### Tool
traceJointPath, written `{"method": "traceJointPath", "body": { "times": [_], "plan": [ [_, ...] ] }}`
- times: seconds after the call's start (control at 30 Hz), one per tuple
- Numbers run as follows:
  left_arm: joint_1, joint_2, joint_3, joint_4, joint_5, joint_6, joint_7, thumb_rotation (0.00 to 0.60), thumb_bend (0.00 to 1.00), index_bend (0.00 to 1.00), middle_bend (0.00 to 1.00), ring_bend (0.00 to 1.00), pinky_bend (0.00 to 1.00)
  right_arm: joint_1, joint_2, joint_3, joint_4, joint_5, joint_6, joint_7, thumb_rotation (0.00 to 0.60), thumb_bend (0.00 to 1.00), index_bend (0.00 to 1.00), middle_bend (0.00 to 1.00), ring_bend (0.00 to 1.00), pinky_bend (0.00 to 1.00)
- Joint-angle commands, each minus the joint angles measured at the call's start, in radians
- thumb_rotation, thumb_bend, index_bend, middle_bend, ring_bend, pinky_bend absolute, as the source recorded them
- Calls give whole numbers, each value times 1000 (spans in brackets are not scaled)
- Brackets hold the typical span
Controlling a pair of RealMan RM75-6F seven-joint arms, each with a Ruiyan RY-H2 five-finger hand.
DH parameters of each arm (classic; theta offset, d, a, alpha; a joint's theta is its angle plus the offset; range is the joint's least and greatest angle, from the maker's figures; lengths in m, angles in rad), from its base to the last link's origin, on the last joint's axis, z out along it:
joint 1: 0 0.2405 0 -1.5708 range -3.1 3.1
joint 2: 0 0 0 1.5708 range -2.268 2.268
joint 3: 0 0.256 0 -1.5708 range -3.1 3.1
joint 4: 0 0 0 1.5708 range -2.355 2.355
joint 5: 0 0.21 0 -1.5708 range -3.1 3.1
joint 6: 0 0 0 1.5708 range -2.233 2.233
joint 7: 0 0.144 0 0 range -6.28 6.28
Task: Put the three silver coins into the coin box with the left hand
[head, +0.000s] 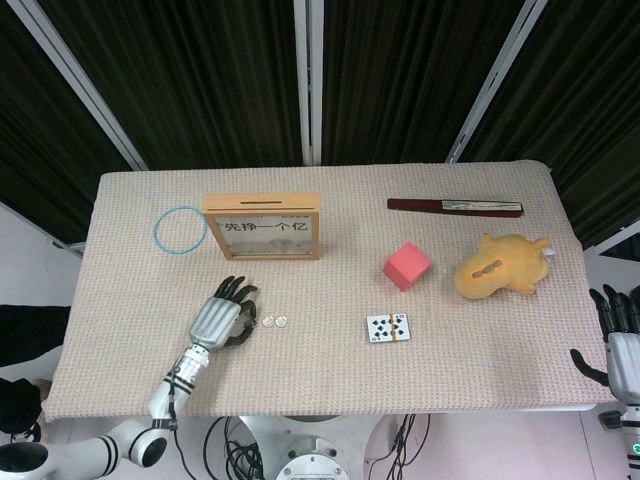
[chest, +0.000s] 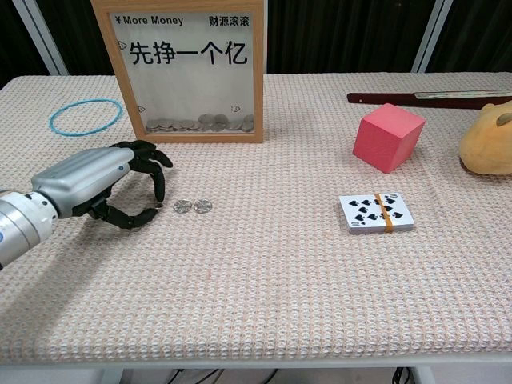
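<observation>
**Two coins lying loose beside a pinching left hand**

Two silver coins (chest: pixel 194 206) are lying flat on the table (chest: pixel 264 280), side by side, just right of the left hand (chest: pixel 100 186), at the left of the chest view. That hand is hovering low over the cloth with its fingers curled downward, and the thumb and a fingertip (chest: pixel 158 207) are closing together over something small and pale that looks like a third coin; the pictures are too coarse to say for certain that it is being pinched. In the head view the same hand (head: pixel 222 318) is sitting left of centre, lower in the frame, with the two coins (head: pixel 275 321) just to its right.

Behind the hand, toward the upper left, the coin box (chest: pixel 188 70) is standing upright, wooden-framed with a clear front, and a layer of coins is showing along its bottom. A blue ring (chest: pixel 85 116) is lying left of the box.

Further right, a banded deck of cards (chest: pixel 376 212) is lying near the centre, with a red cube (chest: pixel 388 137) behind it. A yellow plush toy (head: pixel 500 266) and a dark flat stick (head: pixel 456 207) are occupying the upper right.

At the lower right edge of the head view, the right hand (head: pixel 620 340) is hanging off the table, fingers apart and holding nothing.
</observation>
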Motion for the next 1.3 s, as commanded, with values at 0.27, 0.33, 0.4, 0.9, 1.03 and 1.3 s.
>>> {"method": "traceJointPath", "body": {
  "times": [0.27, 0.33, 0.4, 0.9, 1.03, 1.3],
  "plan": [
    [1, -14, 2, 32, 18, 25, -31, 600, 259, 489, 184, 27, 19, 0, 2, -1, -4, 1, -3, -5, 600, 188, 0, 0, 0, 0],
    [2, -17, 0, 36, 19, 29, -33, 600, 289, 506, 187, 27, 19, 0, 2, -1, -5, 3, -3, -7, 600, 189, 0, 0, 0, 0],
    [1, -18, -1, 38, 20, 30, -38, 600, 326, 517, 190, 27, 19, 0, 3, 0, -6, 7, -4, -10, 600, 192, 0, 0, 0, 0],
    [-1, -21, -6, 41, 16, 33, -53, 600, 412, 571, 199, 27, 19, 1, 1, 0, -2, 16, -14, -9, 600, 195, 0, 0, 0, 0],
    [2, -15, -10, 23, 16, 43, -51, 600, 429, 581, 202, 27, 20, 1, 1, 1, -2, 17, -16, -8, 600, 195, 0, 0, 0, 0],
    [45, 109, -13, -175, 39, 137, -16, 600, 433, 584, 204, 27, 20, 1, 5, 4, -8, 12, -8, -7, 600, 195, 0, 0, 0, 0]
  ]
}}
